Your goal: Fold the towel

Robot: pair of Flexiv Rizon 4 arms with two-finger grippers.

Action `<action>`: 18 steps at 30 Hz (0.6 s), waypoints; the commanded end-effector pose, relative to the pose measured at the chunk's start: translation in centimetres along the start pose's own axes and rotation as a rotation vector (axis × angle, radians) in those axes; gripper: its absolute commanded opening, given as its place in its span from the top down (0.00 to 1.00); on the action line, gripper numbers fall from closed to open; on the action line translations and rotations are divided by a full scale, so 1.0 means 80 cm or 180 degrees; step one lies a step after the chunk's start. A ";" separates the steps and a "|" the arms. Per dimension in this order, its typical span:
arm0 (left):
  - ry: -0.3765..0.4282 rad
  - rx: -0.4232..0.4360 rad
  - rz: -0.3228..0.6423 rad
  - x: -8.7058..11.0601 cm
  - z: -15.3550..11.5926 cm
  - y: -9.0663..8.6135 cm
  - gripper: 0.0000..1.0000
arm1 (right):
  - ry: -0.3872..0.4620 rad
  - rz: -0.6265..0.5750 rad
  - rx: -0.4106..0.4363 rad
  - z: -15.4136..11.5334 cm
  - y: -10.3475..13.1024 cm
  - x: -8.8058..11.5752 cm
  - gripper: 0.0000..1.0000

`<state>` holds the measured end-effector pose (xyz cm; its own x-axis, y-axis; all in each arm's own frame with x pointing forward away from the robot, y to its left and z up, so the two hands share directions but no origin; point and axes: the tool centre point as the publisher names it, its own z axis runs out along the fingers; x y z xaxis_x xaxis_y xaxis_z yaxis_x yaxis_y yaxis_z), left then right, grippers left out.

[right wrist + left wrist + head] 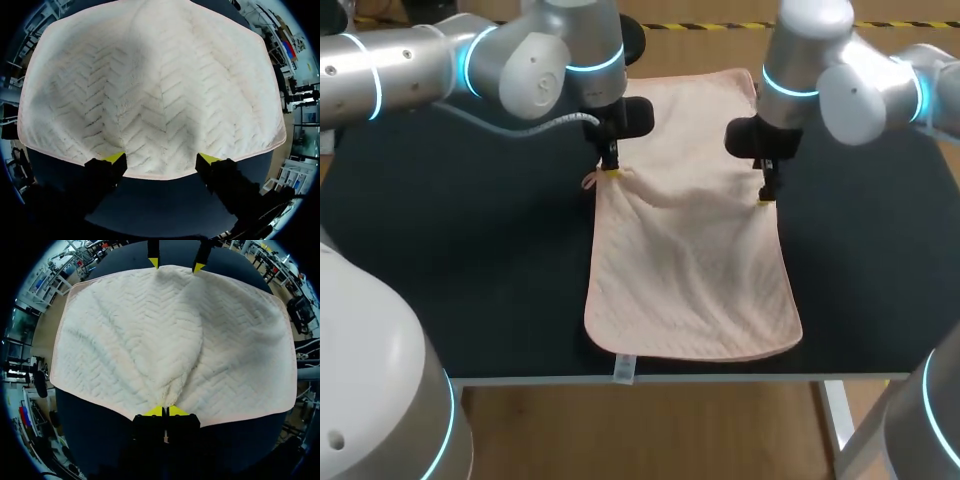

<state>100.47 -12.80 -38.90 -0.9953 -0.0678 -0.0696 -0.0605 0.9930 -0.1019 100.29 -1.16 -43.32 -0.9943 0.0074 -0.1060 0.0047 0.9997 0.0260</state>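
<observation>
Lying lengthwise on the black table (470,270), the pink towel (695,280) looks soft, light and limp, best taken by its side edges: left hand (613,172) pinches the left edge, right hand (765,199) stands open astride the right edge.

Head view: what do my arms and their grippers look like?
Both the left arm and right arm are smooth silver-grey tubes with rounded joints ringed by glowing cyan bands. A grey cable loops by the left wrist. The left gripper and right gripper are black, with two fingers tipped bright yellow.
</observation>
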 end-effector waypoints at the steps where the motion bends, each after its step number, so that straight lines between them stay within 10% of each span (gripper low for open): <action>1: 0.0033 -0.0007 0.0006 -0.005 0.002 -0.001 1.00 | 0.0052 0.0013 0.0028 0.014 0.001 -0.008 0.00; 5: 0.0038 -0.0009 0.0017 -0.005 0.002 -0.002 1.00 | 0.0082 0.0061 0.0036 0.021 -0.004 -0.007 0.03; 6: 0.0038 -0.0009 0.0020 -0.005 0.002 -0.003 1.00 | 0.0098 0.0083 0.0036 0.022 -0.005 -0.006 0.58; 8: 0.0038 -0.0008 0.0026 -0.006 0.002 -0.004 1.00 | 0.0091 0.0098 0.0030 0.023 -0.007 -0.006 1.00; 18: 0.0043 -0.0006 0.0028 -0.006 0.002 -0.006 1.00 | 0.0119 0.0130 0.0070 0.018 -0.014 0.002 1.00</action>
<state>100.76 -13.14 -38.86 -0.9963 -0.0589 -0.0628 -0.0524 0.9935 -0.1010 100.25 -2.02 -44.53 -0.9965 0.0478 -0.0691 0.0471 0.9988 0.0116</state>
